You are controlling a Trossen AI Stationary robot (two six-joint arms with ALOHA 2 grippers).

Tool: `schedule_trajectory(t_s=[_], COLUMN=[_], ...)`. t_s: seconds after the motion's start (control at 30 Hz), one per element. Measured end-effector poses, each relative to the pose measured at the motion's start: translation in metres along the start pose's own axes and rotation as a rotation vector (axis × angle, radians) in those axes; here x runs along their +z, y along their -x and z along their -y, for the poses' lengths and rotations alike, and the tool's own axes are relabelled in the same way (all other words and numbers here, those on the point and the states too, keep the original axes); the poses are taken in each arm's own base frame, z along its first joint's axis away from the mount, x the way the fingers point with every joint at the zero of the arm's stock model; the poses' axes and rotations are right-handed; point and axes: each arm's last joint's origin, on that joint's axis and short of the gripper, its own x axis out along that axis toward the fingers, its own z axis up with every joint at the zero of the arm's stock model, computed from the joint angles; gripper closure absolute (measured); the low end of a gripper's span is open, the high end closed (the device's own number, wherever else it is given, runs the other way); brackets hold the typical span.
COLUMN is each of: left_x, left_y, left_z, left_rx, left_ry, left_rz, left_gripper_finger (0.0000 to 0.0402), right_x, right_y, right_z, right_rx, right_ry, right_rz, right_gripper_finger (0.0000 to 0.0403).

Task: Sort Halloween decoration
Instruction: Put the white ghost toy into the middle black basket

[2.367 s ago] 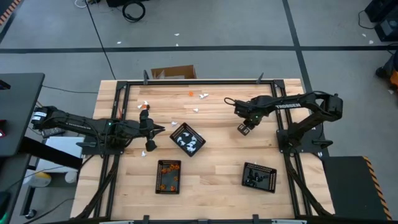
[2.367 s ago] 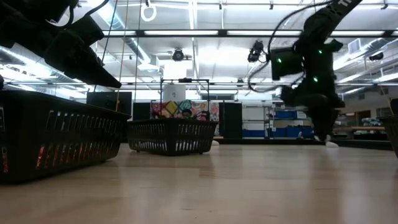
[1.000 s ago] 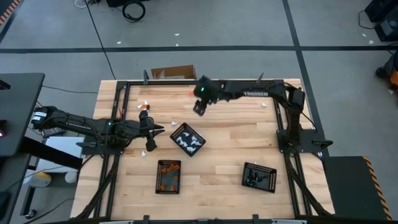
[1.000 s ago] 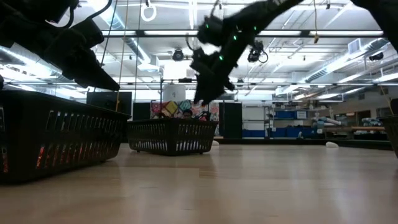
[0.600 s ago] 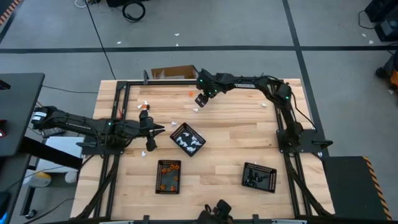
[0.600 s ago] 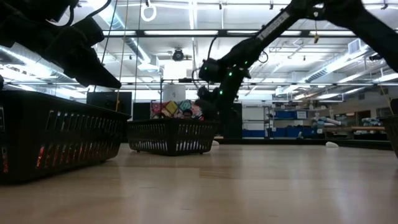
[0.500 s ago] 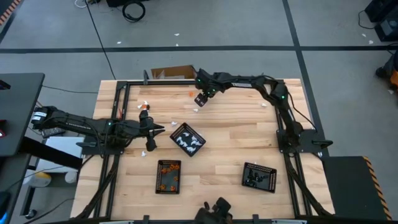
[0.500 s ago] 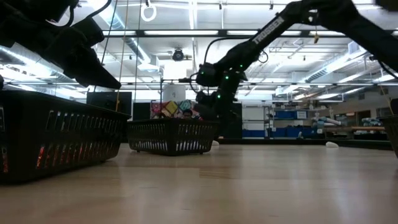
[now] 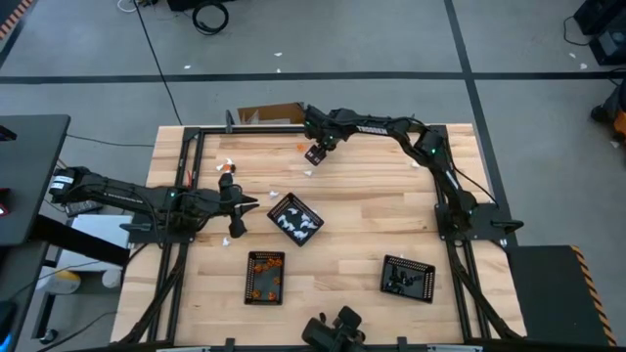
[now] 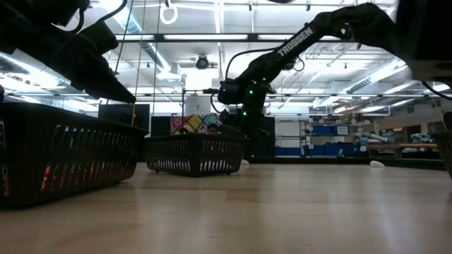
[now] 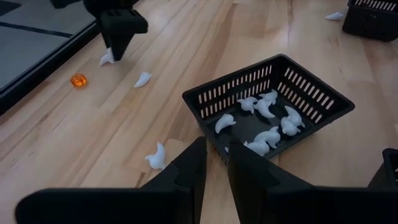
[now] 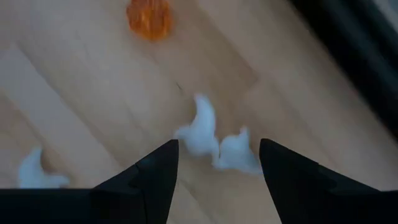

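In the high view, nearest the front edge stand a tray of orange pieces (image 9: 265, 277) at 7 to 8 o'clock from the table's middle and a tray of black pieces (image 9: 407, 277) at 4 o'clock; what lies inside each is too small to make out singly. At the centre sits the tray of white pieces (image 9: 294, 219), whose ghost-like white shapes (image 11: 268, 134) the left wrist view shows clearly.

At 9 o'clock the left gripper (image 9: 236, 204) hovers beside that tray, fingers (image 11: 186, 171) drawn near together with a narrow gap and nothing visibly between them.

Farther off, at 12 o'clock near the back rail, the right gripper (image 9: 314, 154) hangs low over loose pieces, fingers (image 12: 152, 177) spread wide and empty. Between them lie two white pieces (image 12: 214, 142), touching each other, with an orange piece (image 12: 149, 17) beyond, blurred. Another white piece (image 12: 37, 171) is partly cut off at the picture's edge.
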Motion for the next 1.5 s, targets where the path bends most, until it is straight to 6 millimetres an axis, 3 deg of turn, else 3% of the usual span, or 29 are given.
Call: schedule_trajectory(t_s=[0.2, 0.63, 0.9, 1.1, 1.5], left_x=[0.0, -0.001, -0.002, -0.002, -0.002], left_y=[0.0, 0.0, 0.0, 0.0, 0.0], left_z=[0.0, 0.0, 0.0, 0.0, 0.0], left_rx=[0.0, 0.002, 0.003, 0.003, 0.003], left_ry=[-0.001, -0.004, -0.006, -0.006, -0.006], left_rz=[-0.001, -0.012, -0.015, -0.015, -0.014], left_gripper_finger=[0.0326, 0.0326, 0.0326, 0.0326, 0.0326], right_x=[-0.007, -0.009, -0.013, -0.026, -0.059], right_y=[0.0, 0.001, 0.004, 0.03, 0.127], right_z=[0.0, 0.0, -0.007, -0.043, -0.155], right_rx=[-0.01, -0.022, -0.024, 0.013, 0.276], right_ry=[0.01, 0.067, 0.097, 0.166, 0.473], right_rz=[-0.068, -0.088, -0.122, -0.178, 0.025], right_gripper_finger=[0.0205, 0.0334, 0.036, 0.0362, 0.0352])
